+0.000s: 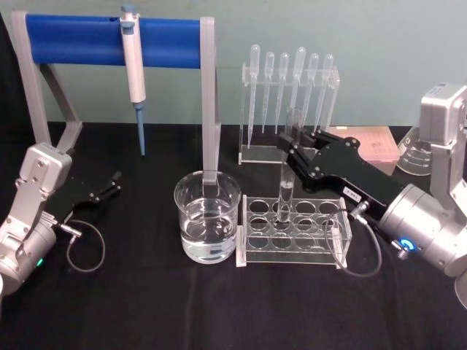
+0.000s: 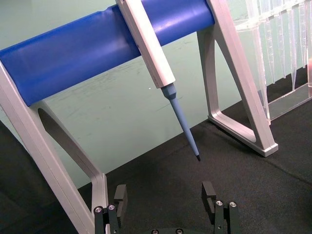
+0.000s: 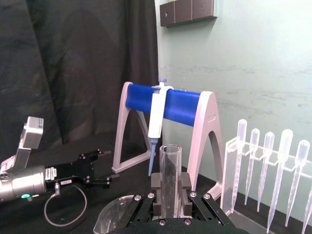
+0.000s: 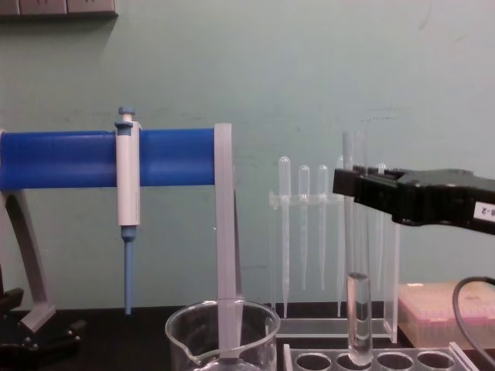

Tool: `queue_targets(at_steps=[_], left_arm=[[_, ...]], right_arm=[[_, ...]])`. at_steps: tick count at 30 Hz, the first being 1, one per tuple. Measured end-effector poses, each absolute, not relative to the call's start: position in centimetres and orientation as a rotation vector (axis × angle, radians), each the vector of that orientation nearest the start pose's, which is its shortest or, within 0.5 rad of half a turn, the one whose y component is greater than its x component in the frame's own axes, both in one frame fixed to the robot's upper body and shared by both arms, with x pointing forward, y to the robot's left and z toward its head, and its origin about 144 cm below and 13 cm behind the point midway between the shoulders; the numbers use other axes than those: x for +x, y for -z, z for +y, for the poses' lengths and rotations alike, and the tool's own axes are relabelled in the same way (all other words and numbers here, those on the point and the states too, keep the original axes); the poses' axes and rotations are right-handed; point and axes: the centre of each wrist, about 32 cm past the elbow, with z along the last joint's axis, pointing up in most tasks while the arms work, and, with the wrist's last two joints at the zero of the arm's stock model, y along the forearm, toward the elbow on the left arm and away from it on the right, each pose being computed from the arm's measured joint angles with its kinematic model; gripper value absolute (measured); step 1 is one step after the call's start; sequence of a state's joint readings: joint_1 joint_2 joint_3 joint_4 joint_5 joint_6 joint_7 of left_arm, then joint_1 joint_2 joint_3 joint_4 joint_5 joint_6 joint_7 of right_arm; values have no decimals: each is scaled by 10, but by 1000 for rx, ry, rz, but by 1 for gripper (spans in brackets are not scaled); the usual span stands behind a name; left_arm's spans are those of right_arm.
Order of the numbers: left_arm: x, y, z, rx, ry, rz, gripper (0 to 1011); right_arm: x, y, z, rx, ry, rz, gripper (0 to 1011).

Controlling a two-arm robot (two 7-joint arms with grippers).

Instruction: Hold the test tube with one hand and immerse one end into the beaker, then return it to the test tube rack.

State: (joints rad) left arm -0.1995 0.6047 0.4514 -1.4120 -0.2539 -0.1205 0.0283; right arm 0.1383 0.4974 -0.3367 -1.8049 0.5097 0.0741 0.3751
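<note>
**Operator:** Any writing I can read?

**Spotter:** Your right hand carries a small white label. In the chest view you can make out "-2", and the edge cuts off the rest. The flask at the right edge has printed marks too small to read.

**Operator:** Where's the tube?

**Spotter:** The test tube stands upright with its bottom in a hole of the test tube rack, just beside the beaker of clear liquid. Your right hand is pinching it near the top. Your left hand sits well apart at the left, fingers spread, holding nothing.

**Operator:** And the room?

**Spotter:** You have a black cloth surface, a pale green wall, and a dark curtain behind your left arm. You cannot tell whether the tube touches the rack's floor.
</note>
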Motion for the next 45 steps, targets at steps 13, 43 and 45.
queue_targets(at_steps=[13, 43, 45], left_arm=[[489, -1140, 310, 304, -1248, -285, 1000], [489, -1140, 310, 304, -1248, -285, 1000], [489, -1140, 310, 304, -1248, -285, 1000]], right_arm=[[467, -1240, -241, 64, 787, -92, 224], [467, -1239, -241, 62, 786, -89, 224], [467, -1238, -241, 62, 786, -89, 223]])
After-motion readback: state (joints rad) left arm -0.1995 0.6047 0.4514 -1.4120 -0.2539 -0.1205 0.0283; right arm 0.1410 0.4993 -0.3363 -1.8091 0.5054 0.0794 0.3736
